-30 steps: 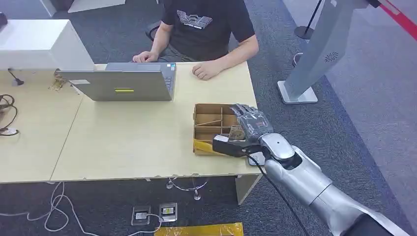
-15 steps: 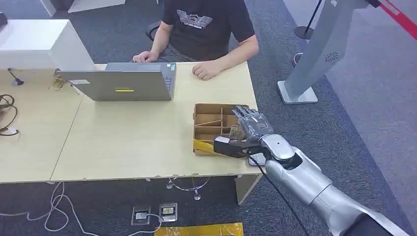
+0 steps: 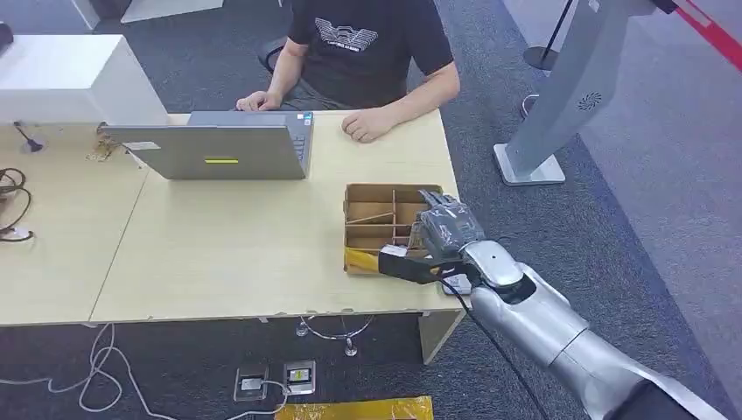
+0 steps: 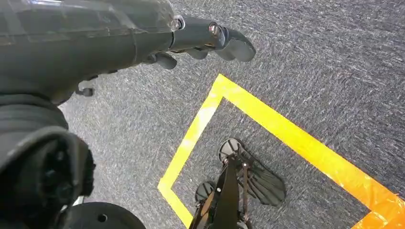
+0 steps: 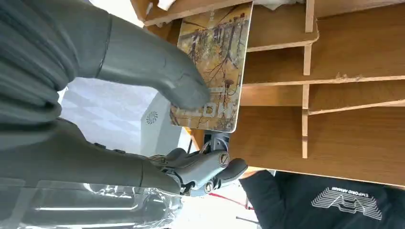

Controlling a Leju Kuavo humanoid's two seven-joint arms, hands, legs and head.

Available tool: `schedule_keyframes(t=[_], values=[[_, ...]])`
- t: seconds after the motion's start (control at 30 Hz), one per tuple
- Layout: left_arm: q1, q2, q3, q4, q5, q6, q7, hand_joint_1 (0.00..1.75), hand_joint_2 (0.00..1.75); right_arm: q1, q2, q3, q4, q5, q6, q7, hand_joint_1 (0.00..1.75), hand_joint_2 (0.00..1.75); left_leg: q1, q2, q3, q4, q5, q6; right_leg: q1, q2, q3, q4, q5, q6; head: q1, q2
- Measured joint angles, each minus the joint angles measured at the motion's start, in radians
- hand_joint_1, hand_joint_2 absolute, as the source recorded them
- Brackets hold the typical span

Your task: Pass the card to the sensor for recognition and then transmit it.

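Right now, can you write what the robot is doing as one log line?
right hand: thumb on card over wooden box | left hand: hangs, holds nothing

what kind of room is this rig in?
Likely an office or reception area: a person at a laptop on a pale desk, grey carpet, and a grey kiosk stand beside it.
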Motion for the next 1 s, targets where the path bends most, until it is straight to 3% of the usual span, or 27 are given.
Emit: schedule_keyframes(t=[0.47,0.8,1.0], values=[[0.0,0.001,-0.001,0.0,-0.001,0.001,0.004,0.0,0.0,0.001,0.0,0.005,0.0,-0.003,-0.02,0.003,1.75,1.75,0.0,0.0,0.0,0.0,0.0,0.0,0.0,0.0,0.0,0.0,0.0,0.0,0.0,0.0],[0.0,0.002,-0.002,0.0,0.002,0.008,0.004,0.0,0.0,-0.007,-0.001,-0.013,-0.06,0.066,-0.13,0.015,1.75,1.75,0.0,0.0,0.0,0.0,0.0,0.0,0.0,0.0,0.0,0.0,0.0,0.0,0.0,0.0],[0.0,0.003,-0.001,0.0,0.008,0.008,0.003,0.0,0.0,-0.032,-0.004,-0.043,-0.147,0.107,-0.154,0.022,1.75,1.75,0.0,0.0,0.0,0.0,0.0,0.0,0.0,0.0,0.0,0.0,0.0,0.0,0.0,0.0]])
